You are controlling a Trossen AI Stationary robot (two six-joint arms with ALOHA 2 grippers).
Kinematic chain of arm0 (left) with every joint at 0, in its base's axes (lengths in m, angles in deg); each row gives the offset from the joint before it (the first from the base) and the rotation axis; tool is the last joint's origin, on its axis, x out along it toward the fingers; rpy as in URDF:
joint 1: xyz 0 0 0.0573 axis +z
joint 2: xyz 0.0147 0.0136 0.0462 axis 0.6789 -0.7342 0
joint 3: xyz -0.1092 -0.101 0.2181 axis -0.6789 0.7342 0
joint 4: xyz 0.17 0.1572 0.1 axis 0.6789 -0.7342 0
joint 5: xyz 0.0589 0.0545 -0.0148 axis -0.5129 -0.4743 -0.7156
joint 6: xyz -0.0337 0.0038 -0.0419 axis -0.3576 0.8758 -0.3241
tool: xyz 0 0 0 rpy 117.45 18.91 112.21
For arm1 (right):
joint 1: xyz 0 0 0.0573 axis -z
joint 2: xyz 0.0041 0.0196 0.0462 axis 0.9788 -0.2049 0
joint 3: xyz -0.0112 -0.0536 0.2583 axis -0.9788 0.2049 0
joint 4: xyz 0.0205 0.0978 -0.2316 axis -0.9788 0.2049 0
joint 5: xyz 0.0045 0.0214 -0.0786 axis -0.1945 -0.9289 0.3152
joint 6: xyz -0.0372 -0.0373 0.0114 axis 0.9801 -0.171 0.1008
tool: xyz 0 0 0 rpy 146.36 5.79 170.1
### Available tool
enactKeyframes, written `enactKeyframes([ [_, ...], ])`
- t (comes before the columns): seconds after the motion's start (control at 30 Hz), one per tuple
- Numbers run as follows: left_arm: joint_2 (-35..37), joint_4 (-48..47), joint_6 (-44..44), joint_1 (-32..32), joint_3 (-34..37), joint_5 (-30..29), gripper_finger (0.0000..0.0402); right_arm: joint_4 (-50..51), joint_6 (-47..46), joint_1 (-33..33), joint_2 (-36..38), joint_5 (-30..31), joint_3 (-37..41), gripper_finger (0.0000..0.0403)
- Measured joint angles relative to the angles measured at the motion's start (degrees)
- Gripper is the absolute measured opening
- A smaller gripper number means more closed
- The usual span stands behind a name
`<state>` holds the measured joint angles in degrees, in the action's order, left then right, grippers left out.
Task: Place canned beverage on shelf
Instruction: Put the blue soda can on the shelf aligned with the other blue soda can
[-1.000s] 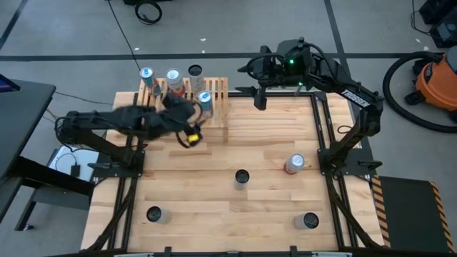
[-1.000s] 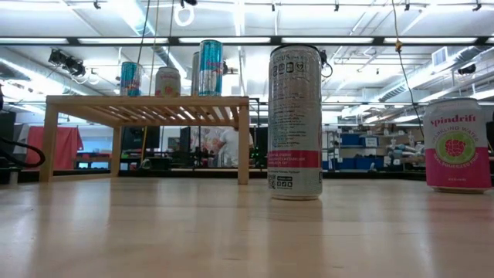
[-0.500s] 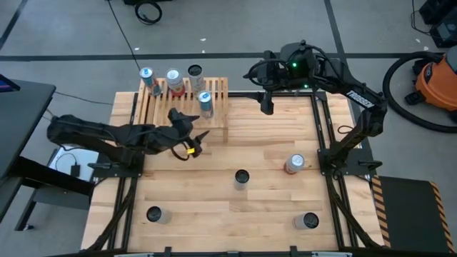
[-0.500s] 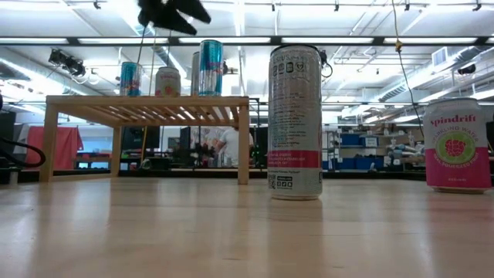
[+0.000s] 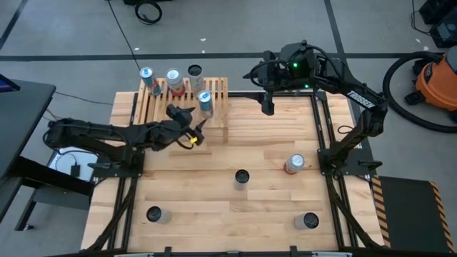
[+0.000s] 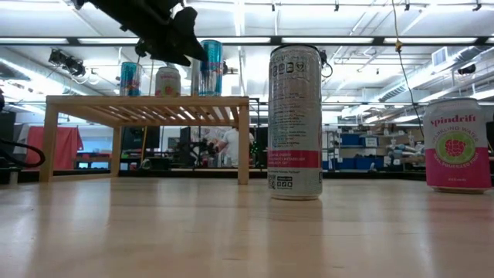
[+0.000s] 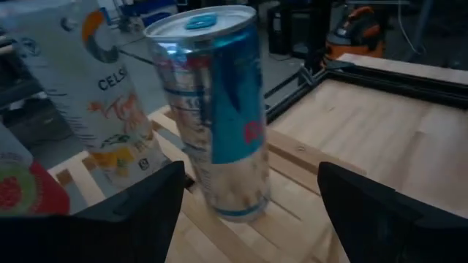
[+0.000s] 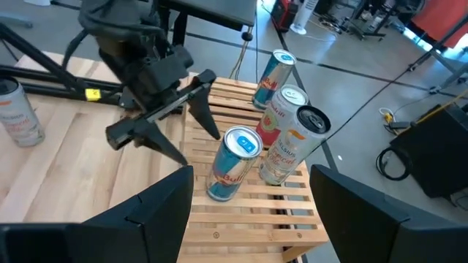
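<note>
The light-wood slatted shelf (image 5: 158, 108) stands at the table's far left and carries several cans. A blue-and-silver can (image 5: 206, 101) stands upright on the slats near the shelf's right end, and it also shows in the left wrist view (image 7: 216, 109). My left gripper (image 5: 189, 118) is open and empty, just on the near side of that can, with a finger off to each side of it and apart from it. My right gripper (image 5: 268, 106) is open and empty, held above the table's far edge to the right of the shelf.
Three more cans (image 5: 173, 78) stand along the shelf's far side. On the table top stand a tall grey can (image 5: 241, 177), a pink-and-white can (image 5: 294, 163) and two cans near the front edge (image 5: 154, 213) (image 5: 309, 221). Bare wood lies between them.
My left gripper has come down toward the shelf's near right part, staying open and empty. The blue-and-silver can has kept its place on the slats. My right gripper has shifted a little toward the table's right and near side.
</note>
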<state>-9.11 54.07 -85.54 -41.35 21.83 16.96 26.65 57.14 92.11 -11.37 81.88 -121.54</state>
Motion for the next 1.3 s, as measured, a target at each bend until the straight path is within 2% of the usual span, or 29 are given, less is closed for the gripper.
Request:
enactKeyframes([
  [0.13,0.00,1.98,0.85,2.42,0.02,0.40,0.0315,-0.02,1.39,-0.02,0.00,-1.05,0.00,0.0284],
  [0.4,-0.87,6.00,0.64,6.94,-0.02,9.24,0.0315,-0.02,1.69,0.00,0.00,-1.05,0.00,0.0284],
  [0.6,-0.83,6.76,1.10,8.75,-0.02,11.00,0.0315,-0.02,1.94,0.00,-0.04,-1.07,0.00,0.0284],
  [1.0,-0.83,9.11,0.34,13.79,-0.02,19.73,0.0315,-0.04,1.96,0.00,-0.04,-1.07,0.00,0.0284],
  [1.3,-1.84,9.61,0.81,14.94,-0.02,20.21,0.0315,-0.11,1.96,0.00,-0.04,-1.07,0.00,0.0284],
])
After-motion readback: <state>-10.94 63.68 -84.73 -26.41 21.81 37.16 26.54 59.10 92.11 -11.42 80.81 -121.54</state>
